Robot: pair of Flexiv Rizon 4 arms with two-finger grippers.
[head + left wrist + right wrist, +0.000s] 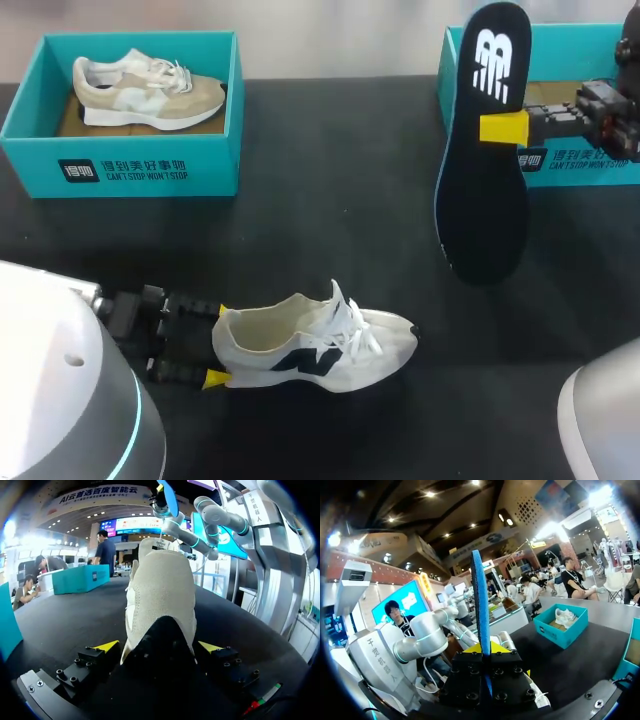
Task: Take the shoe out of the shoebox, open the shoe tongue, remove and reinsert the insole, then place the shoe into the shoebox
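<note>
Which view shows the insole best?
Head view: the insole shows its whole flat face, pinched by the right gripper. Right wrist view sees it only edge-on in that gripper. Left wrist view catches just a small blue sliver far beyond the shoe.

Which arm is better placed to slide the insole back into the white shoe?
Right. The right gripper is pinching the insole and holding it in the air. The left gripper clamps the heel of the white shoe, so it seems best left steadying the shoe.
</note>
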